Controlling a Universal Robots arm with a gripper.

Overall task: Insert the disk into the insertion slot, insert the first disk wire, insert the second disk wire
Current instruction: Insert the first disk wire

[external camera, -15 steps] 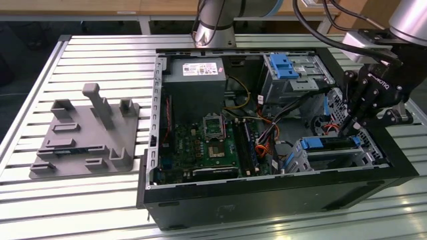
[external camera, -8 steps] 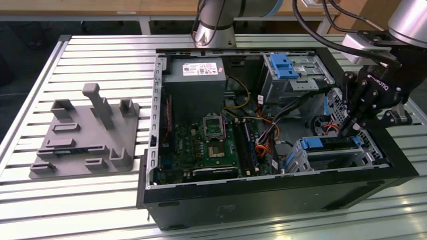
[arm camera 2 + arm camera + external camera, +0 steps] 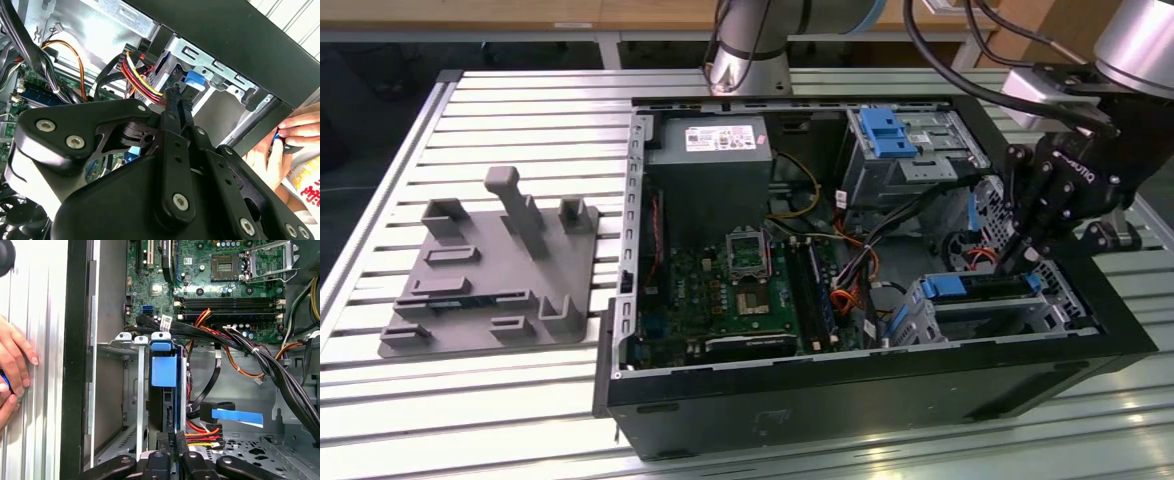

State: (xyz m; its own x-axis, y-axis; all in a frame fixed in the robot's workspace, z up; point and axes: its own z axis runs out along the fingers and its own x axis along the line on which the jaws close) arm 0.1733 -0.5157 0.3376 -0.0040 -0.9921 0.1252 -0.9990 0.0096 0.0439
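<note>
The disk [image 3: 164, 371], framed in its blue carrier, sits on edge inside the insertion slot [image 3: 130, 405], the silver cage at the case's near right corner [image 3: 1047, 310]. My gripper [image 3: 1014, 265] reaches down into the case just behind the cage. Its fingers are pressed together on the connector of a red, yellow and orange disk wire [image 3: 202, 432] at the disk's rear end. In the second wrist view the gripper [image 3: 175, 92] meets that wire bundle [image 3: 142, 75] next to the carrier's blue tab [image 3: 195, 80]. A black cable with a blue label [image 3: 237, 417] lies loose beside the gripper [image 3: 172, 435].
A person's hand [image 3: 12, 365] rests on the table outside the case wall [image 3: 295, 130]. A taller bay with a blue latch [image 3: 894, 130], the power supply [image 3: 707, 160] and the motherboard [image 3: 734, 290] fill the case. A grey fixture plate [image 3: 494, 270] lies at the exterior view's left.
</note>
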